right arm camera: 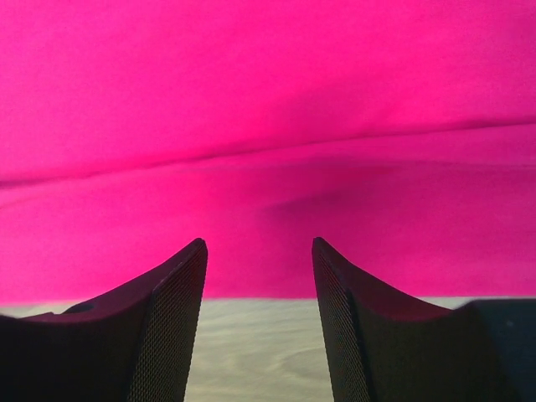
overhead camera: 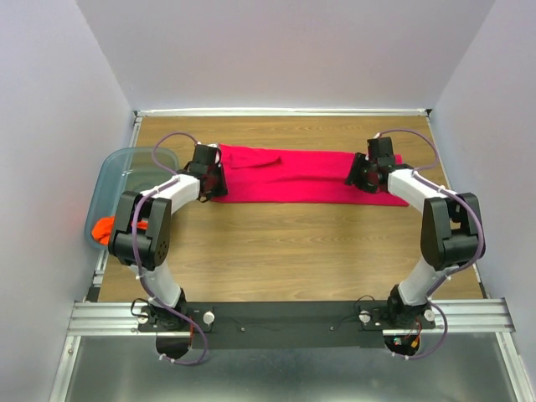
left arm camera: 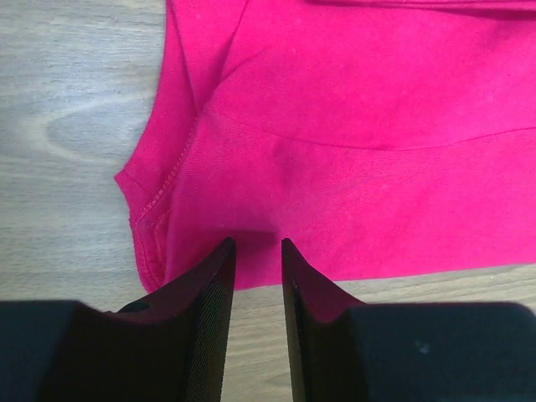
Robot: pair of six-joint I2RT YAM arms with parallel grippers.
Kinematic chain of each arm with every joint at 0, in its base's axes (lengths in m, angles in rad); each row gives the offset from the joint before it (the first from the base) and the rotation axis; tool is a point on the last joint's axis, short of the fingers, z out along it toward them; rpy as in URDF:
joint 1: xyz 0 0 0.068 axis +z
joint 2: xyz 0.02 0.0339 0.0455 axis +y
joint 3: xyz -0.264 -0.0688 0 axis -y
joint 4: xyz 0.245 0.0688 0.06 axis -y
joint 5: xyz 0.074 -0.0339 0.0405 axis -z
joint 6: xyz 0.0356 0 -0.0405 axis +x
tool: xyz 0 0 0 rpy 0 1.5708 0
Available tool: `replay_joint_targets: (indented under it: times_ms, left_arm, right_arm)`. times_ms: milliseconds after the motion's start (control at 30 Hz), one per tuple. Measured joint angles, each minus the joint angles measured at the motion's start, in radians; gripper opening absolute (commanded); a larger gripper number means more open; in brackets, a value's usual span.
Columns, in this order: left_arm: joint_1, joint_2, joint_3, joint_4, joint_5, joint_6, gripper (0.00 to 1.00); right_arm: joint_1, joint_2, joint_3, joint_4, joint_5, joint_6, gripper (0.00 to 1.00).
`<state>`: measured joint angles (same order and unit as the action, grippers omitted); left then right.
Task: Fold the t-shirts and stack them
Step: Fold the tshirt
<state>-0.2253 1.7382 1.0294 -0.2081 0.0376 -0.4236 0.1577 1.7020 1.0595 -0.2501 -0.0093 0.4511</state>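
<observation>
Orange t-shirt (overhead camera: 102, 228) in bin (overhead camera: 126, 163); pink t-shirt (overhead camera: 293, 176) on table (overhead camera: 293, 243)

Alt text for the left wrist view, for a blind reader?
The left pincer, jaws slightly apart, points at the near edge of the magenta-pink t-shirt, which fills most of the frame. A stitched sleeve hem lies on the wooden table at frame left.

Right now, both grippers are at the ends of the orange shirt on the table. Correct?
Not quite: the shirt on the table is pink, not orange, as the top view shows. Only the left gripper is at an end; the right gripper is over the shirt, well in from the other end.
</observation>
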Motion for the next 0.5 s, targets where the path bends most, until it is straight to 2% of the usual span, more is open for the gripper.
replay_joint_targets:
  times_ms: [167,333,500]
  left_arm:
    - [0.01,0.001,-0.007,0.005,0.0,-0.005,0.36]
    - [0.016,0.001,-0.012,0.006,0.0,-0.008,0.36]
    - [0.018,0.001,-0.018,0.006,0.0,-0.009,0.36]
  right_arm:
    - [-0.074,0.068,0.029,-0.007,0.045,-0.016,0.59]
    - [-0.18,0.179,0.137,-0.014,0.061,-0.026,0.59]
    - [-0.286,0.219,0.23,-0.017,0.077,-0.026,0.59]
